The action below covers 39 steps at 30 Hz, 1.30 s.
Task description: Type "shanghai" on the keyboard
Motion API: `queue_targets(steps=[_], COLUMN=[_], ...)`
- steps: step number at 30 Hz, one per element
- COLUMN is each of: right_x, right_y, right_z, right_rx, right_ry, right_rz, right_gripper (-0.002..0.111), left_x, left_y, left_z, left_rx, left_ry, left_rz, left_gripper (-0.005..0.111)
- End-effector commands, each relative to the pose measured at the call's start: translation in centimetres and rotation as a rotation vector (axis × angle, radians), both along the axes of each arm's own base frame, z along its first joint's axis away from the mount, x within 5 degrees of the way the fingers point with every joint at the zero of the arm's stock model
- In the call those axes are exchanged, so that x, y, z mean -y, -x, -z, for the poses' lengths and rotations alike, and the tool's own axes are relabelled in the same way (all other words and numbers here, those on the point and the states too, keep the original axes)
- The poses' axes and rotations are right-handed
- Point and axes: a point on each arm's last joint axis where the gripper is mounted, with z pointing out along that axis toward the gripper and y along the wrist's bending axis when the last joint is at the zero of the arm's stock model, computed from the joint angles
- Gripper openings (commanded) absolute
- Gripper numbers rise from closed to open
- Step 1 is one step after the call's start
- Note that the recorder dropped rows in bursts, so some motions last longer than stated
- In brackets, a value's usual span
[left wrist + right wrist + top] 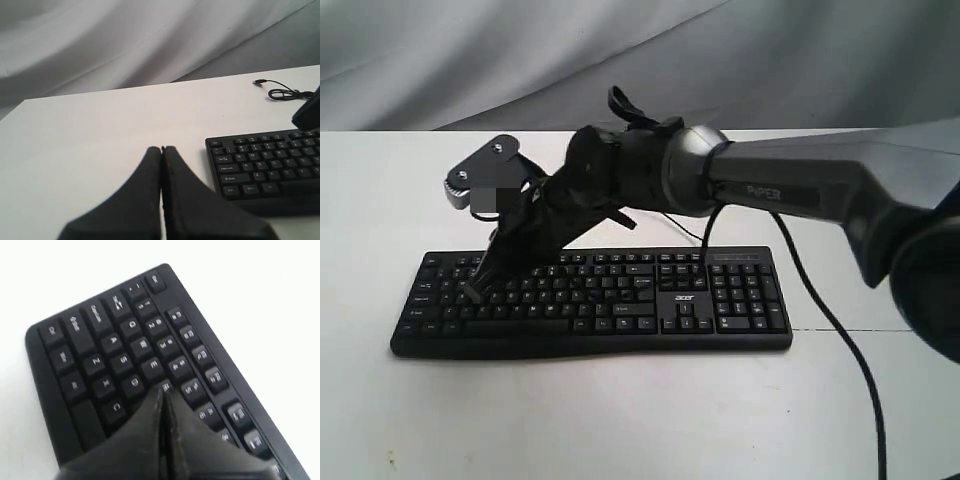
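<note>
Hiding the keys past D and E behind the clenched right claw point(162, 390), pressing fingers together on nothing; touching a key or just hovering, cannot tell. Lying directly under that tip, at its left letter block, on the white table point(620, 420): the keyboard point(620, 312). Hanging beside the keyboard's left end, over bare table, apart from it: the left claw point(161, 148), likewise squeezed closed and empty.

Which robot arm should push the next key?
Right. The right end effector, shut, is over the letter keys of the keyboard. The left end effector, also shut, is off to the side over the table.
</note>
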Motion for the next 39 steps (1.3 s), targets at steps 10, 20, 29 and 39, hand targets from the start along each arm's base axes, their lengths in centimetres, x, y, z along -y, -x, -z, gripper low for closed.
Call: queue_targets(steps=[10,20,29,39], right_x=[-5.8,-6.5,-6.5,-6.8], right_y=[-0.3,-0.5,-0.5,-0.1], right_z=[1.8,3.3,3.3,5.2], right_rx=[-0.002,0.031,0.04,0.01], right_ry=[-0.005,-0.027,-0.027,-0.006], right_rz=[-0.14,-0.125,-0.125,-0.134], right_gripper=[0.0,0.0,0.0,0.0], left_x=[0.1,0.1,0.1,0.1], left_y=[0.0,0.0,0.0,0.0], left_z=[0.0,0.0,0.0,0.0], left_rx=[0.01,0.01,0.01,0.01], left_ry=[0.003,0.003,0.003,0.003], left_rz=[0.008,0.008,0.008,0.008], left_gripper=[0.0,0.0,0.0,0.0])
